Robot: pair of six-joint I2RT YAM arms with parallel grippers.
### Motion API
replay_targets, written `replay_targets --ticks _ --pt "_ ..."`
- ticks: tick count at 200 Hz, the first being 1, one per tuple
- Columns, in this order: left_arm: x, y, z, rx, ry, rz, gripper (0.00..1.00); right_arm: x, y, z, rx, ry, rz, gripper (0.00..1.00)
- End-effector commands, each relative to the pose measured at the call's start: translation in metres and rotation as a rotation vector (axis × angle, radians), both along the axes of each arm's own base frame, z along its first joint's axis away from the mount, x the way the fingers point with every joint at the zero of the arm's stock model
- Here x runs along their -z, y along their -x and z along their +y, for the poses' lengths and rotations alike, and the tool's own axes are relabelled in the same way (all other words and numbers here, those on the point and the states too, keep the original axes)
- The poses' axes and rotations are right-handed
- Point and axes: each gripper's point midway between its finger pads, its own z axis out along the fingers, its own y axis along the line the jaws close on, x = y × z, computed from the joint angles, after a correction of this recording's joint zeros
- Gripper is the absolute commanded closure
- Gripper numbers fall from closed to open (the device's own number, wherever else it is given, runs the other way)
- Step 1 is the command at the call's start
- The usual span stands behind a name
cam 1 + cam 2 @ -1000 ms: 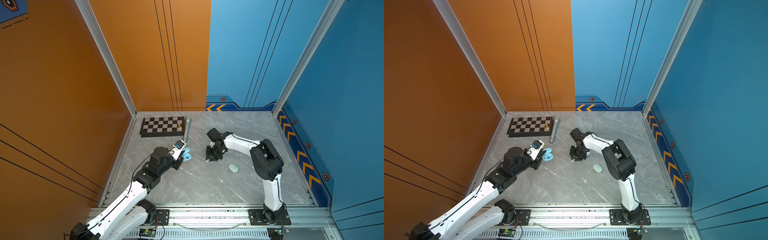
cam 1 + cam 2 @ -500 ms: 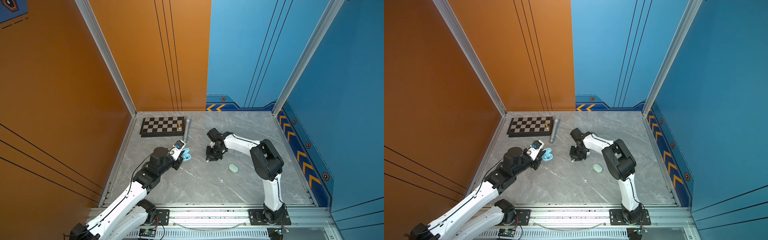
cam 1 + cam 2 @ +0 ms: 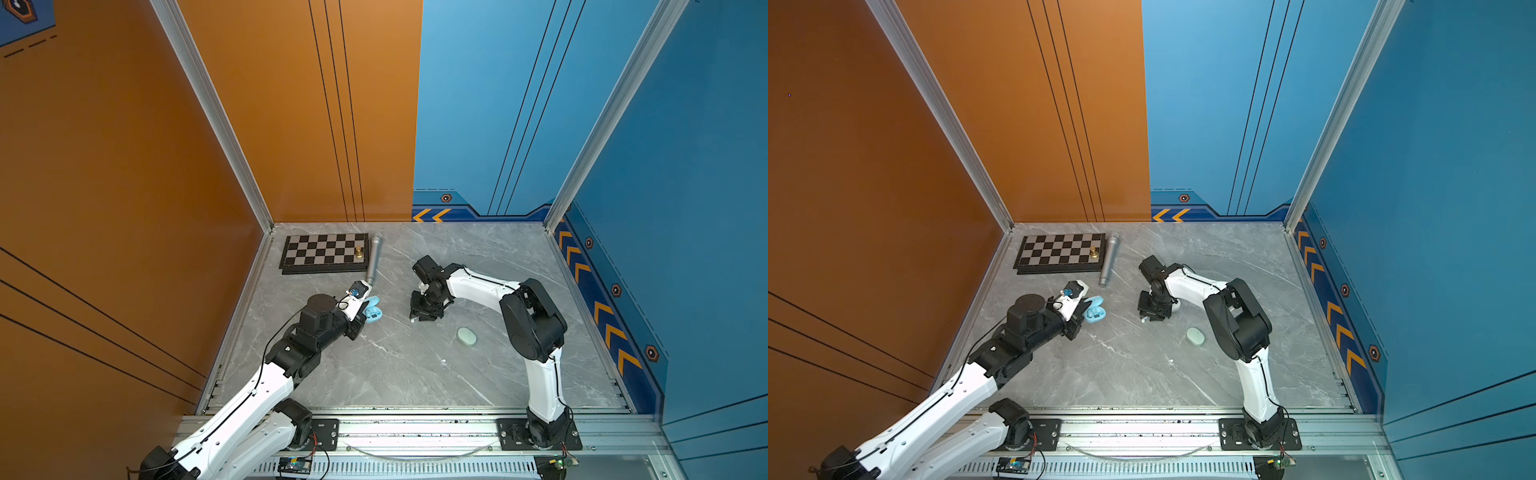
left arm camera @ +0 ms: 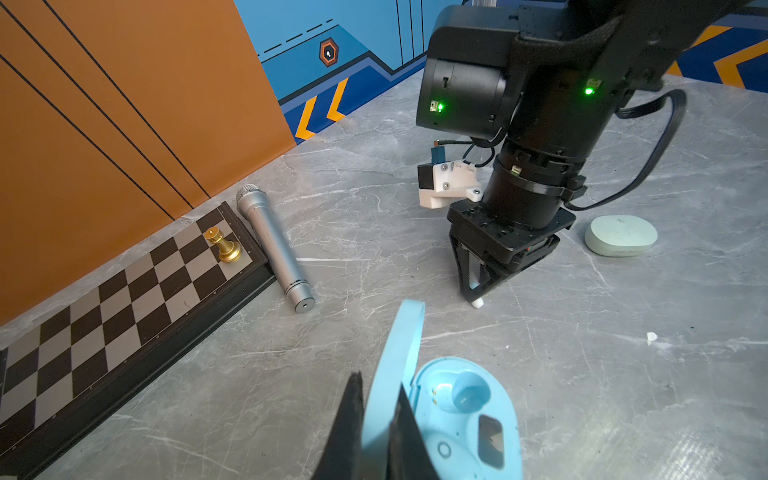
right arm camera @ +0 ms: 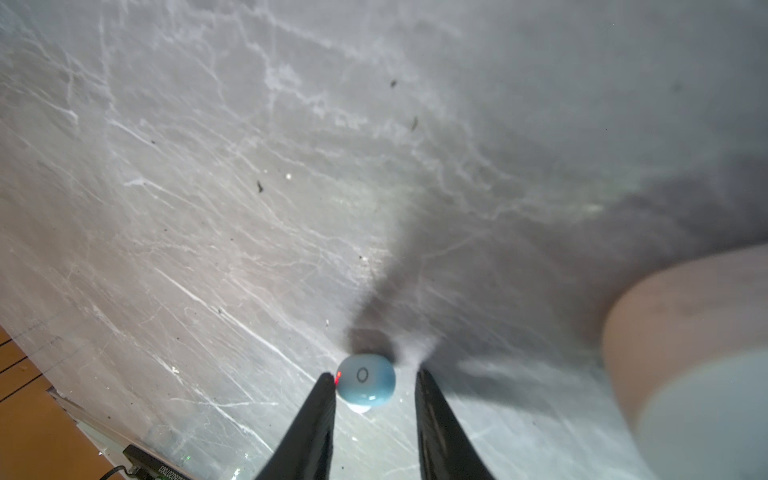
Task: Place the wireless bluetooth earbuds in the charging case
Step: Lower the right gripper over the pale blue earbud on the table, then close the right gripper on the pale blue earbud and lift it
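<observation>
Light blue earbud [image 5: 365, 380] lies on the bench [image 5: 208, 166], near the open charging case [image 4: 457, 415] but apart from it. Right end effector [image 5: 375, 376] straddles it, jaws parted wider than the bud, one finger [image 5: 316, 407] touching, nothing gripped. Left end effector [image 4: 380, 399] is clamped on the case lid [image 4: 401, 345], propping it open. We judge the step as pickup. Next: close squarely, lift, carry to the case's empty socket [image 4: 467, 395].

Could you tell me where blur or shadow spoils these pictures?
Right wrist view: one finger of the right gripper looks smeared, a dark shadow lies on the table beyond the light blue earbud, and a pale shape at the edge is too blurred to name. Left wrist view: crisp, the light blue case sharp. Both top views: evenly lit.
</observation>
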Motion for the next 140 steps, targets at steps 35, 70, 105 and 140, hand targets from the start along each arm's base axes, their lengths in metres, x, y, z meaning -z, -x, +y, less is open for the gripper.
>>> replay_targets --ticks 35,70,105,140 --pt "-0.010 0.004 0.004 -0.009 0.002 -0.032 1.00 0.033 0.007 -0.019 0.013 0.167 0.053 0.64" --pt "-0.009 0.007 0.007 -0.013 0.005 -0.036 1.00 0.031 0.007 -0.012 0.006 0.177 0.046 0.64" --pt "-0.009 0.012 0.011 -0.016 0.009 -0.039 1.00 0.030 0.008 -0.007 0.001 0.184 0.043 0.62" --pt "-0.010 0.018 0.015 -0.018 0.013 -0.043 1.00 0.032 0.008 0.004 -0.018 0.189 0.039 0.62"
